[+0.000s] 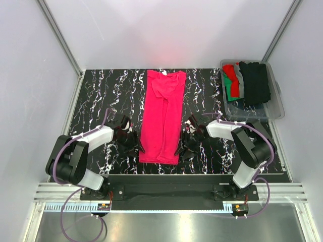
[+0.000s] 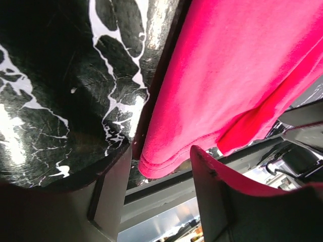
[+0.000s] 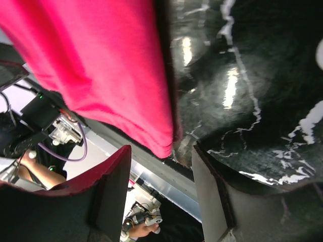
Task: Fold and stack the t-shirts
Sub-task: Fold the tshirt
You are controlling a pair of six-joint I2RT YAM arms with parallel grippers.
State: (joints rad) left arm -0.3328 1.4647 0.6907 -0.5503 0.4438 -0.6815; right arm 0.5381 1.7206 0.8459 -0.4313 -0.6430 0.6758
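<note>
Black marbled table [image 1: 101,91]: pink-red shirt [image 1: 162,113] lies mid-table, already folded into a long strip, collar far, hem near. Clear bin [image 1: 275,109] at far right holds the other shirts [image 1: 252,83]: red, green, grey, black. At the near hem corners sit the left gripper [image 1: 137,146] and right gripper [image 1: 181,148], one on each side. Both sets of fingers are spread apart with nothing held. Wrist views show a hem corner just ahead of each gap. My read: crosswise fold is next. Both need to pinch all layers, lift together and carry the hem far toward the collar, kept level.
</note>
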